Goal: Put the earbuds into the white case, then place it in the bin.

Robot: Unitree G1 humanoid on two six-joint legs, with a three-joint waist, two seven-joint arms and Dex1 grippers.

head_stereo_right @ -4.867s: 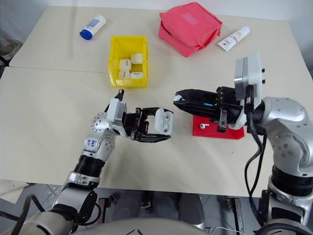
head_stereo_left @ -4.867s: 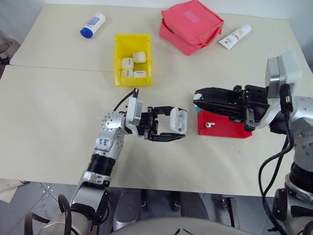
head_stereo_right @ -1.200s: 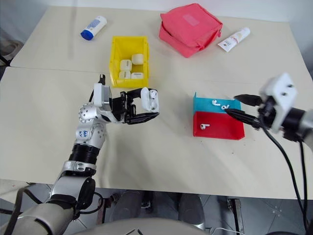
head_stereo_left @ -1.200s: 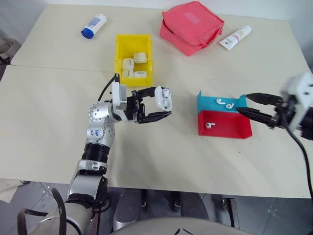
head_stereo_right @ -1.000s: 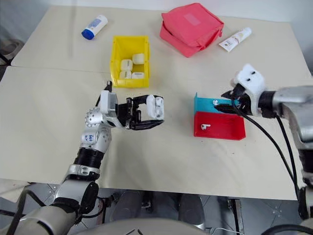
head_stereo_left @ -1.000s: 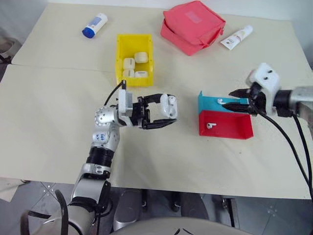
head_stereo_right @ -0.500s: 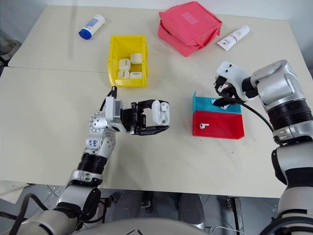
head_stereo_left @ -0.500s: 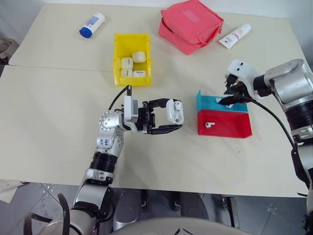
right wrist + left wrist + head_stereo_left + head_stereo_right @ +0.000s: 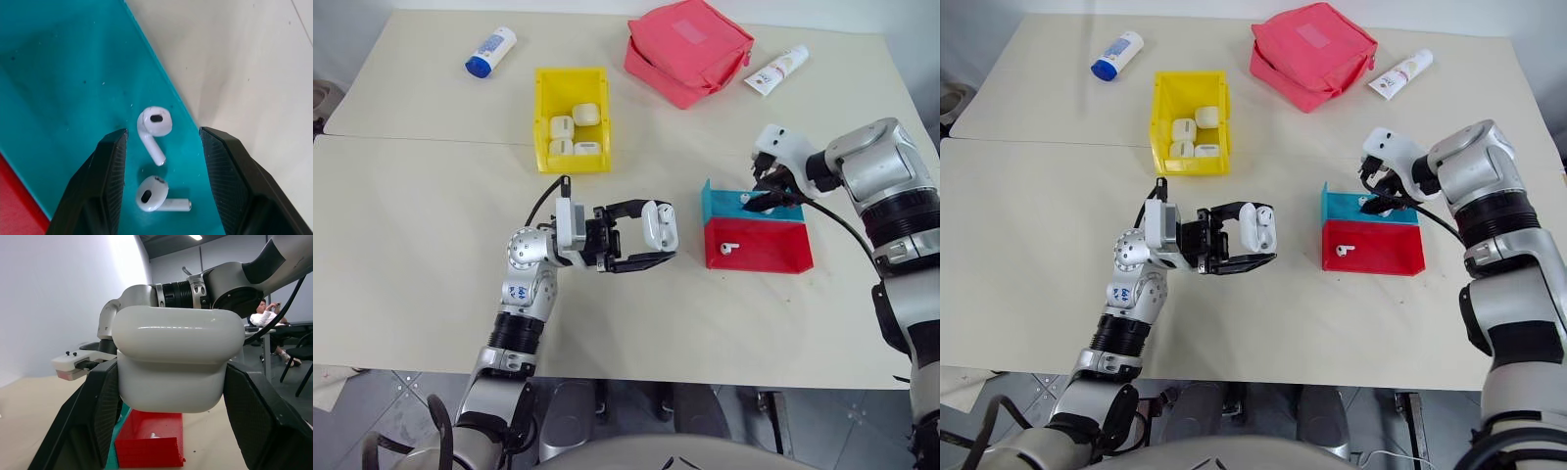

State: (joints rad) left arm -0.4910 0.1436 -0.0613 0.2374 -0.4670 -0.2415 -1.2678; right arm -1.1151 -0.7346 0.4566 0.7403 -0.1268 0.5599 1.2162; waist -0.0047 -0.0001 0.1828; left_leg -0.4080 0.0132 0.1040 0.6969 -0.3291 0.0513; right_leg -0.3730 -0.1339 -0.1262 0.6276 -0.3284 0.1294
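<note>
Your left gripper (image 9: 651, 238) is clamped on the small glossy white rounded earbud case (image 9: 658, 223), holding it above the cream table (image 9: 421, 255), lid open, well apart from the bright yellow rectangular plastic bin (image 9: 548, 110). That bin already has four white cases (image 9: 573, 131) in it.

Your right gripper (image 9: 161, 161) hangs over the teal half of the teal-and-red plastic tray (image 9: 773, 257), fingers parted and gripping nothing. Two tiny white stemmed earbuds (image 9: 155, 128) lie on the teal floor right between its black fingers (image 9: 110, 186); a third earbud (image 9: 728, 247) sits in the red half.

Farther back you have a white bottle with a blue cap (image 9: 489, 50), a pink fabric pouch (image 9: 689, 51) and a white tube (image 9: 776, 69). Printing shows on bottle and tube, but none is readable.
</note>
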